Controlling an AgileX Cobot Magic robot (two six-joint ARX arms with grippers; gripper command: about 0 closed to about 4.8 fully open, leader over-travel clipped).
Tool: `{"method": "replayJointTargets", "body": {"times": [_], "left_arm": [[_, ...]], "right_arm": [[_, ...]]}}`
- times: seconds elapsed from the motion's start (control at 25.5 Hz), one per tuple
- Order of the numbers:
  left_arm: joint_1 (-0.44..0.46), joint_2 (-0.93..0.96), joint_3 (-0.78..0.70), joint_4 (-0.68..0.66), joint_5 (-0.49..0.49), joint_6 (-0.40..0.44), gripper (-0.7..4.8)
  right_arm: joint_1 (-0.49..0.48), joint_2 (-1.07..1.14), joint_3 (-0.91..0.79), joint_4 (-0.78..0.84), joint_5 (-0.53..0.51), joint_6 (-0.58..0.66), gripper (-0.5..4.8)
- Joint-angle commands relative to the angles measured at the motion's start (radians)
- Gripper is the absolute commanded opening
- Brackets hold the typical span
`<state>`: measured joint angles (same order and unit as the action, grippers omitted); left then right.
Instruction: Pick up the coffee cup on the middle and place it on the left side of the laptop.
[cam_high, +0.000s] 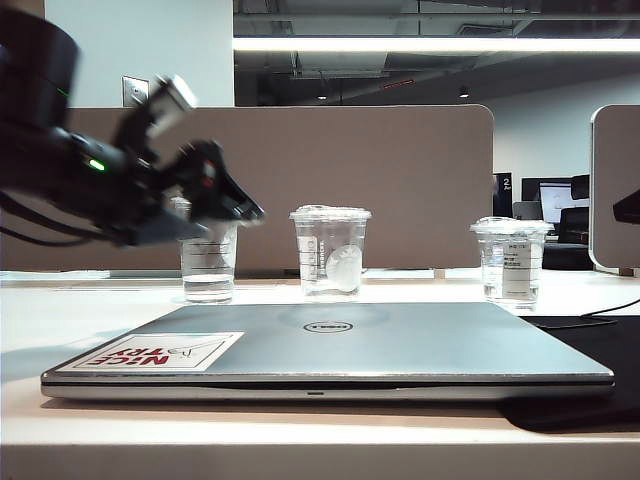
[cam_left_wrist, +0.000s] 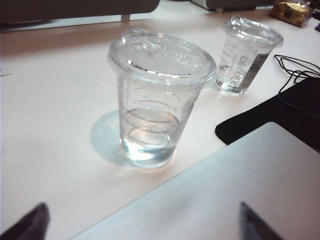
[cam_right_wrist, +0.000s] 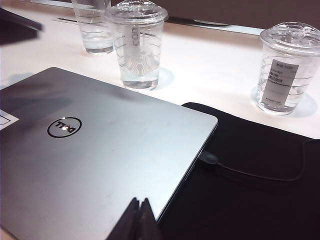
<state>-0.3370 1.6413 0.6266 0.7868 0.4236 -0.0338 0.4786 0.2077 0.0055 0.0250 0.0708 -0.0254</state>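
Nearest you, the laptop (cam_high: 330, 350) lies closed and flat on the counter (cam_high: 100, 310), its lid up with the round logo in the middle and a white sticker (cam_high: 155, 352) with red letters on the near left corner. A black mat (cam_right_wrist: 250, 200) sits under the laptop's right side, and a thin cable (cam_right_wrist: 260, 175) plugs into the laptop's right edge and trails across the mat.

Your right tool (cam_right_wrist: 140, 220) hovers low off to the right of the laptop; its two dark fingertips are pressed together, so it is clenched on nothing.

Your left tool (cam_left_wrist: 145, 220) is up in the air above the laptop's left rear corner, blurred in the exterior view. In its own wrist view, the two dark fingertips stand far apart at the frame's edges, so it is released and carries nothing.

Behind the laptop, three clear lidded cups stand upright in a row on the counter. The coffee cup (cam_high: 331, 252), the wide one with the round white logo, stands just past the middle of the laptop's far edge, a little water in it. The lined cup (cam_high: 208, 265) stands behind the laptop's left rear corner, partly hidden by the left arm. The labelled cup (cam_high: 510, 260) stands behind the laptop's right rear corner, beyond the mat.

Farther back, a beige partition (cam_high: 380, 180) runs behind the cups.
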Motion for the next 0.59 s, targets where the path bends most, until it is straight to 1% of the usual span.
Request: {"method": "replayJointTargets", "body": {"times": [0.04,0.12,0.24,0.31,0.39,0.59], "left_arm": [[-0.018,0.106,0.092,0.02,0.008,0.0,4.79],[-0.022,0.157,0.134,0.019,0.033,0.0,4.79],[-0.031,0.232,0.196,0.019,0.038,-0.001,4.79],[-0.04,0.277,0.236,0.015,0.037,-0.001,4.79],[-0.048,0.349,0.309,0.014,0.031,-0.004,4.79],[-0.048,0.433,0.394,0.002,0.022,-0.008,4.79]], "right_arm": [[0.001,-0.001,-0.004,0.016,0.002,0.003,-0.05],[0.002,0.0,-0.004,0.016,0.002,0.003,-0.05],[0.002,-0.001,-0.004,0.016,0.002,0.003,-0.05],[0.002,0.0,-0.004,0.016,0.002,0.003,-0.05],[0.002,0.0,-0.004,0.016,0.002,0.003,-0.05],[0.002,0.0,-0.004,0.016,0.002,0.003,-0.05]]}}
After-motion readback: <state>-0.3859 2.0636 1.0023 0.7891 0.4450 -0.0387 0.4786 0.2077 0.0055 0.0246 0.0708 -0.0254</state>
